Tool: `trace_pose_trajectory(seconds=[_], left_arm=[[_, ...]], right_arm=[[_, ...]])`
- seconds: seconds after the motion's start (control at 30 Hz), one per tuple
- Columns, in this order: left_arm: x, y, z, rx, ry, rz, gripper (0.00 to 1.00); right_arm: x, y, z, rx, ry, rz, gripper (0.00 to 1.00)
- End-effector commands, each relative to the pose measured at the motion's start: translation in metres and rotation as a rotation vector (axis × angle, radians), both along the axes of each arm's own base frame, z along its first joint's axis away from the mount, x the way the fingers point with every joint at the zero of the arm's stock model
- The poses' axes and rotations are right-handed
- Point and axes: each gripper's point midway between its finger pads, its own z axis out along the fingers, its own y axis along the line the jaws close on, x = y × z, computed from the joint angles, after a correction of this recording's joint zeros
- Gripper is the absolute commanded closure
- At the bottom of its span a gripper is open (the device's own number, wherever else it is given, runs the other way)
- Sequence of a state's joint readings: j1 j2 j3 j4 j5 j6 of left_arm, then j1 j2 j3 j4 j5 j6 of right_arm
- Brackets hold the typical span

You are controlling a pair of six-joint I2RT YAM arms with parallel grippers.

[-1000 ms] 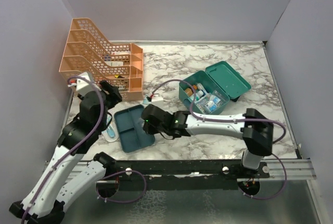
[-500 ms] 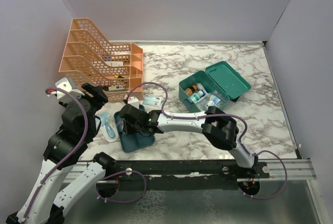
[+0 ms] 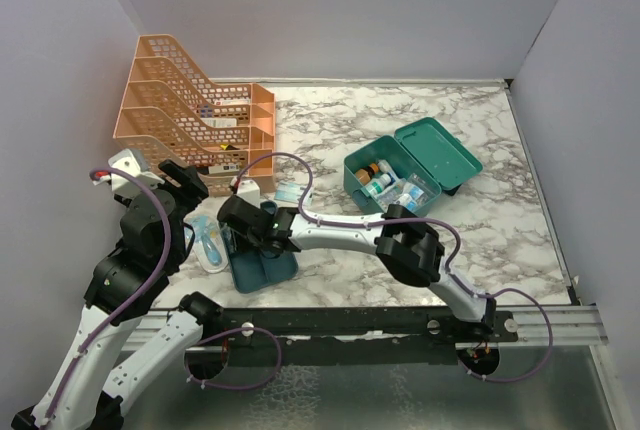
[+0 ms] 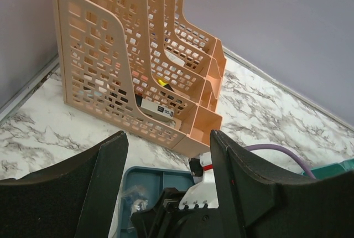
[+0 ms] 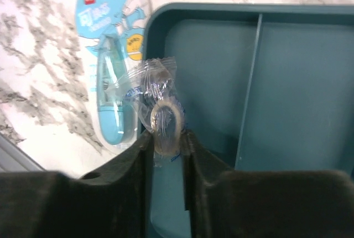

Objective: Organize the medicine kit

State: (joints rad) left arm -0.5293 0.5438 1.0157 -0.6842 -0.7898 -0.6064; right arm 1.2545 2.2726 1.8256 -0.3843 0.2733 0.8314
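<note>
Spreading under everything is the marble surface (image 3: 480,240), and the orange mesh rack (image 3: 190,120) is standing at its far left corner. The right arm is reaching well across to the left side, while the left arm is hanging raised above the left edge.

The kit (image 3: 355,185) is sitting right of centre with its lid (image 3: 440,150) thrown back, and small bottles and boxes are showing inside. It is lying well apart from both pincers.

The teal tray (image 3: 270,265) is lying near the front, left of centre, and a divider is splitting it into compartments. Just beside its left rim a blue blister pack (image 5: 113,94) is lying flat on the marble.

The left pincer (image 4: 166,138) is hovering with its fingers spread wide and nothing between them, facing the rack.

The right pincer (image 5: 166,138) is pinching a clear plastic packet (image 5: 160,91) with a pale ring inside it. The packet is sticking out past the fingertips over the tray's corner compartment, close to the rim next to the blue pack. Whether it is touching the tray, I cannot tell.
</note>
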Motion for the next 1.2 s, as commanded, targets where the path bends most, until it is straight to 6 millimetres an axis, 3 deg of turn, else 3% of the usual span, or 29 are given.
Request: trace_pose_trajectory(seconds=[0.0,0.2,0.37,0.5,0.67,0.83,0.97,1.17], left_arm=[[-0.001,0.004,-0.007,0.029,0.023,0.01,0.36],[0.001,0.001,-0.008,0.038,0.033,0.001,0.34],[0.002,0.0,-0.006,0.038,0.033,-0.005,0.34],[0.003,-0.002,-0.005,0.039,0.037,-0.013,0.34],[0.004,-0.005,-0.006,0.038,0.041,-0.026,0.33],[0.005,-0.007,-0.007,0.038,0.044,-0.034,0.33],[0.005,-0.007,-0.006,0.038,0.042,-0.037,0.33],[0.005,-0.008,-0.007,0.039,0.047,-0.043,0.33]], right_arm=[[0.008,-0.012,-0.021,-0.08,-0.001,-0.061,0.7],[0.011,-0.012,-0.003,-0.076,-0.018,-0.043,0.6],[0.014,-0.01,0.017,-0.039,-0.045,-0.034,0.57],[0.015,-0.008,0.023,-0.024,-0.062,-0.03,0.59],[0.021,-0.011,0.025,-0.021,-0.068,-0.034,0.69],[0.026,0.004,0.021,-0.002,-0.097,0.011,0.81],[0.034,0.01,0.013,-0.01,-0.128,0.009,0.8],[0.046,0.005,-0.017,-0.102,-0.149,-0.018,0.72]])
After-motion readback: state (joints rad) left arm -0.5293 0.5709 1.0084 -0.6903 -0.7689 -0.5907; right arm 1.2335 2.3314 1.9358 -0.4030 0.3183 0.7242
